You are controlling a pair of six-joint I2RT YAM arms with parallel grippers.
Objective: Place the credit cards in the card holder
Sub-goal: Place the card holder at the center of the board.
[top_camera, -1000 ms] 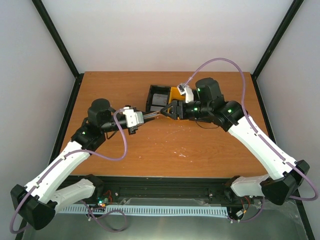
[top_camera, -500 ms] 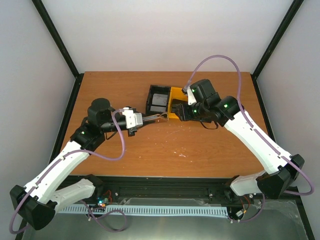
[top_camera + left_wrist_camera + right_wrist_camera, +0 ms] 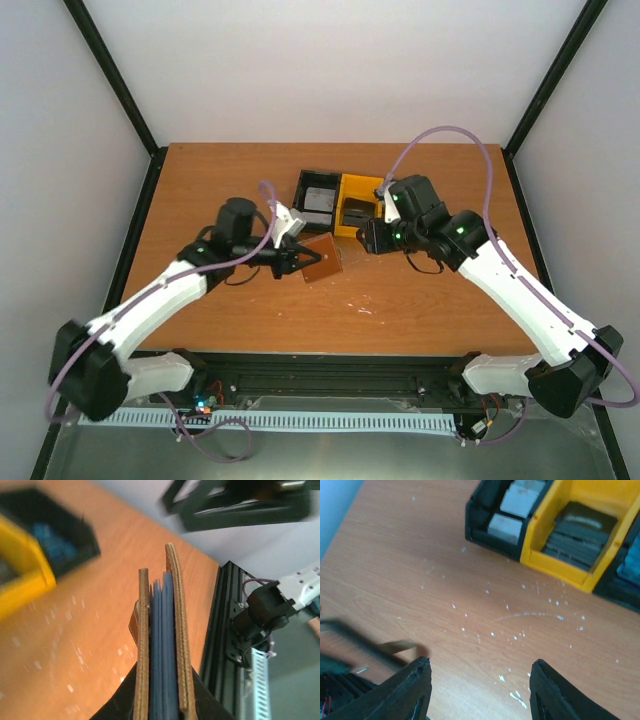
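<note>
1. Crowding is the worry from above. The left gripper is clamped on the card holder, over the table just in front of the tray. The right gripper hangs beside the yellow bin. With both arms this near, a reach for a card could knock the holder. No writing is readable.
2. Left wrist: the holder is seen edge-on, pinched low, with its leaves barely parted over blue-grey pockets. A card pushed at so narrow a gap may catch an edge and twist the holder loose. No brand shows.
3. Right wrist: the jaws stand wide with nothing between them. The credit cards lie stacked in the tray's compartments. Thin cards between walls may slip, or lift two at once. No label is legible.
</note>
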